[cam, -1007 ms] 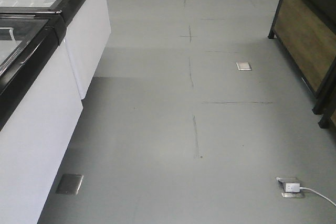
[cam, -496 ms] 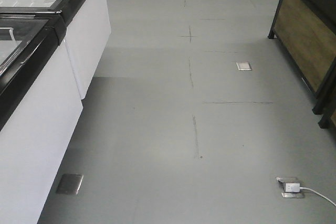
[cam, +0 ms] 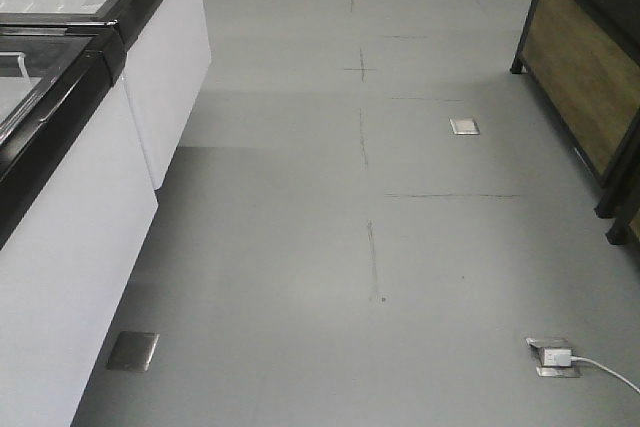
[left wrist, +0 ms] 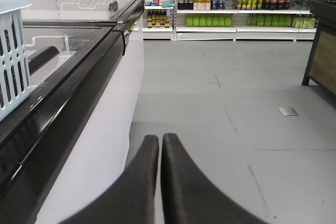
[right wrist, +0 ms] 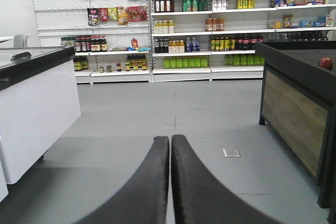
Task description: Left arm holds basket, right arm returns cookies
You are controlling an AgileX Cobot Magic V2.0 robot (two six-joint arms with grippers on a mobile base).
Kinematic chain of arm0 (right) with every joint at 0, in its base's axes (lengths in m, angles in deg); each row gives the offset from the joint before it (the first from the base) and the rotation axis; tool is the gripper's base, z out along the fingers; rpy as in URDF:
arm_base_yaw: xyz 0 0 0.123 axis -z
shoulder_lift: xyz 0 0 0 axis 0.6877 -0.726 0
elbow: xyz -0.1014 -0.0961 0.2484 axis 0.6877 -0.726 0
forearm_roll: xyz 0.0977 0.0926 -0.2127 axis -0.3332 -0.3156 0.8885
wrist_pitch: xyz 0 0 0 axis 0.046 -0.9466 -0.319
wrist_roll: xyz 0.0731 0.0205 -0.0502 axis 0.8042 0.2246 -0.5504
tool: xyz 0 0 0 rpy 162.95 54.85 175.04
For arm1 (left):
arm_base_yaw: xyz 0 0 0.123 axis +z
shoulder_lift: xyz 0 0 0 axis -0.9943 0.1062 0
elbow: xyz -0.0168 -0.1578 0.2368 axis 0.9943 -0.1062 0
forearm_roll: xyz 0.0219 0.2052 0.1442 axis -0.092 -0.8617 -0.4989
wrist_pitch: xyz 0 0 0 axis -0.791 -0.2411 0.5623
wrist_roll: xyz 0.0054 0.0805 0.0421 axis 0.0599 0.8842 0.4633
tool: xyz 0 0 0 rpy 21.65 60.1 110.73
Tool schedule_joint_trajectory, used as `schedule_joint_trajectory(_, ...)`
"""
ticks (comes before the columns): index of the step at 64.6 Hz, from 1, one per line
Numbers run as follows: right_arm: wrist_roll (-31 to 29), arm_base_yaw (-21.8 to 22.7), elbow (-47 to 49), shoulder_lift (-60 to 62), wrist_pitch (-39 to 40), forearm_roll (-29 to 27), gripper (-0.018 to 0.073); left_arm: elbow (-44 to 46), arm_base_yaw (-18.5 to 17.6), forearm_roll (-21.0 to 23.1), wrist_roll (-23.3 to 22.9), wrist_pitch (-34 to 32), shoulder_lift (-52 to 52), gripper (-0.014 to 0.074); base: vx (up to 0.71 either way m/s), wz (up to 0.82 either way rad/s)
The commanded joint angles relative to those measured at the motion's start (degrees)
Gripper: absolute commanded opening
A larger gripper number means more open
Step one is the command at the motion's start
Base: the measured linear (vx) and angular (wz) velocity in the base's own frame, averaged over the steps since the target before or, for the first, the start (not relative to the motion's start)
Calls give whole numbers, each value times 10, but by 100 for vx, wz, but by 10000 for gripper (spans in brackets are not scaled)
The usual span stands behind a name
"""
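Indoors, grey floor [cam: 330, 247], freezers [cam: 70, 247], stocked shelves [right wrist: 210, 24], basket [left wrist: 11, 56]

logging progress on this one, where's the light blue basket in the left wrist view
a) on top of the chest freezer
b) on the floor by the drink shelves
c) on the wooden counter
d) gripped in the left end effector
a: the basket sits on the freezer top at the view's left edge, and the left end effector is shut on nothing.
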Motion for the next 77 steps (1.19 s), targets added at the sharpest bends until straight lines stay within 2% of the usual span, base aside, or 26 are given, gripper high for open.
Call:
schedule_joint_trajectory(1,-2,2,-2,6,43,4,-8,19,-1,1,-1,-71,-6,-7,0,0)
schedule_joint_trajectory(9,-2,2,-2,6,43,4,-8,29,-1,5,-2,-149,-6,-7,0,0)
schedule_joint_trajectory(15,-2,2,-2,6,43,4,-8,59,-1,5,-1,-164,-4,-7,0,0)
schedule_joint_trajectory(22,-2,2,-2,6,43,4,-8,108,-1,1,7,-139,16,-7,0,0)
schedule_joint_trajectory(33,-2,2,-2,6,43,4,-8,190,-1,1,46,-53,92,-7,0,0)
schedule_joint_trajectory(41,-2,2,-2,6,43,4,-8,232,-1,1,47,-16,148,-7,0,0)
schedule_joint_trajectory(53,-2,2,-2,6,43,4,-8,241,-1,5,47,8,188,-7,0,0)
schedule_joint_trajectory(67,-2,2,-2,6,43,4,-8,241,-1,5,44,7,193,-7,0,0)
schedule_joint_trajectory(77,-2,2,-2,6,43,4,-8,241,-1,5,41,50,194,-2,0,0)
